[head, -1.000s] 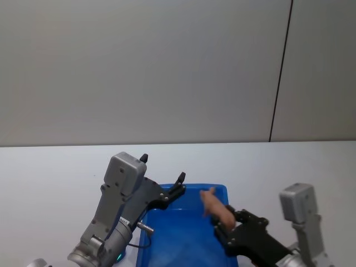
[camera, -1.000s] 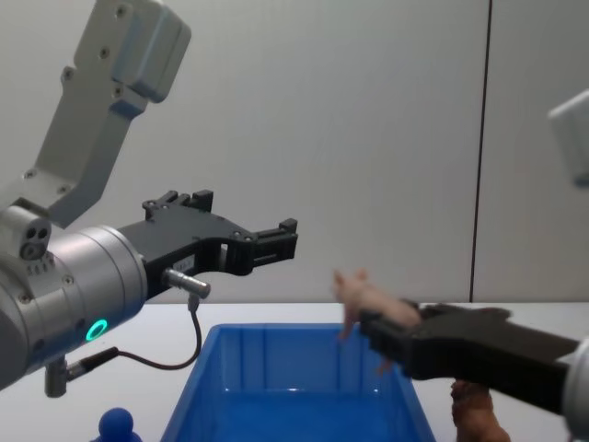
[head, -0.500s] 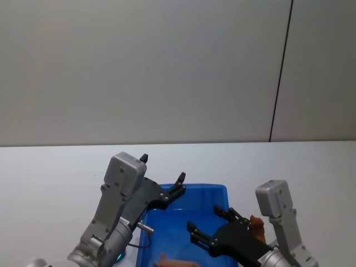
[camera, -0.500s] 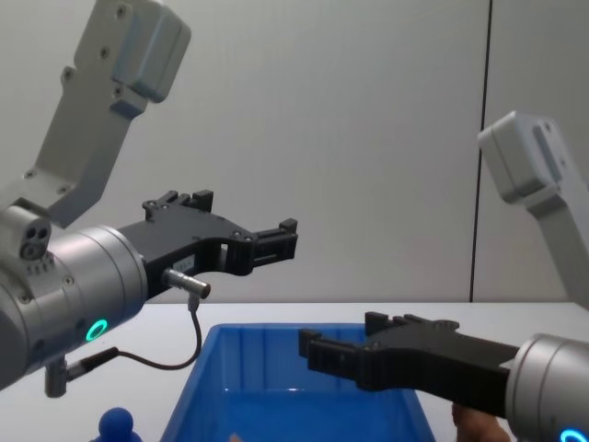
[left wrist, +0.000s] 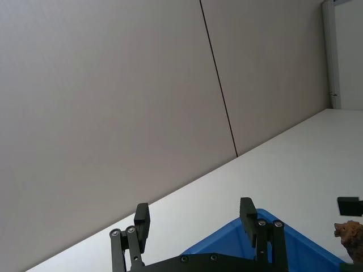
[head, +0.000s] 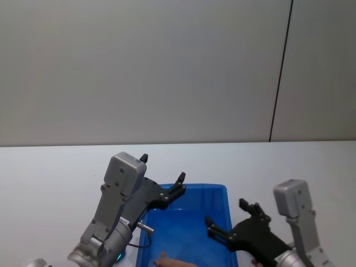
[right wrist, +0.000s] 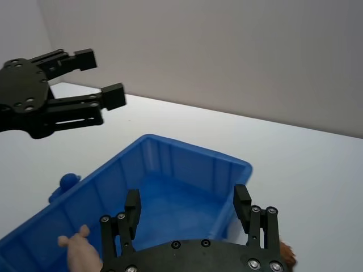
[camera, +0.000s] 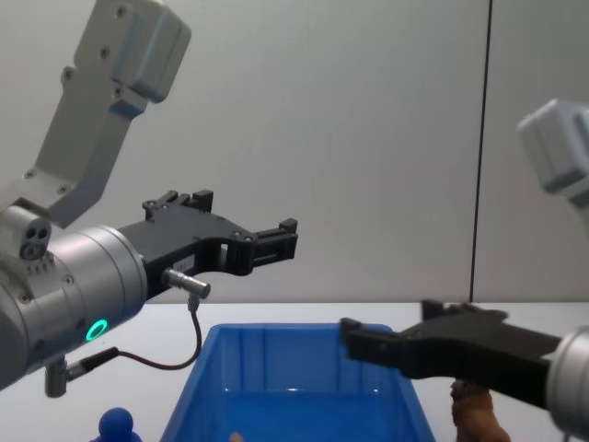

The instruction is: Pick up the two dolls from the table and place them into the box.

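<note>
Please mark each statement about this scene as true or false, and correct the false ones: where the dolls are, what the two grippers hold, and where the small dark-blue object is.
1. The pink pig lies inside the box. True.
2. The right gripper is shut on the brown doll. False: it is open and holds nothing, above the box; the brown doll is on the table, beside the box on the robot's right.
3. The left gripper is open and holds nothing. True.
4. The small dark-blue object lies in the box. False: it is on the table outside the box, on the robot's left.
</note>
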Tool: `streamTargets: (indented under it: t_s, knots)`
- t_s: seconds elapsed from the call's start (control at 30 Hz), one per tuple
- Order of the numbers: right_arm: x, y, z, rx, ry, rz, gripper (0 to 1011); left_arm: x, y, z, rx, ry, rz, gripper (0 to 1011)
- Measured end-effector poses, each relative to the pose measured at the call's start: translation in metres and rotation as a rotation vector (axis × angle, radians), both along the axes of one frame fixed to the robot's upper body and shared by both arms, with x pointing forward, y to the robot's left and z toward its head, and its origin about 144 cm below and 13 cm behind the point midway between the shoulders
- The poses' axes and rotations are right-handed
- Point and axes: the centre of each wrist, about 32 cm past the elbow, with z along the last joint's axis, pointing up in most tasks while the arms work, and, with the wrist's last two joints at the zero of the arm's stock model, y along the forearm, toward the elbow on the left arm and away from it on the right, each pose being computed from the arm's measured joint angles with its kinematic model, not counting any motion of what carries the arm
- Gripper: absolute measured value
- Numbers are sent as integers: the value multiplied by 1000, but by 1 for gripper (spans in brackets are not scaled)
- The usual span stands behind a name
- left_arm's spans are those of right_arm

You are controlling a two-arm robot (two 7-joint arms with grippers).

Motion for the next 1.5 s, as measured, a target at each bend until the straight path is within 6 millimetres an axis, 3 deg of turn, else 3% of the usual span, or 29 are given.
streamTargets:
  t_s: [0.67, 1.5]
  knots:
    - [-29, -24, -6, -53, 40, -170, 1001, 0, 0, 0, 0, 0, 0, 1001]
    - [-30, -23, -41, -93, 150, -231, 994, 0, 0, 0, 0, 0, 0, 1001]
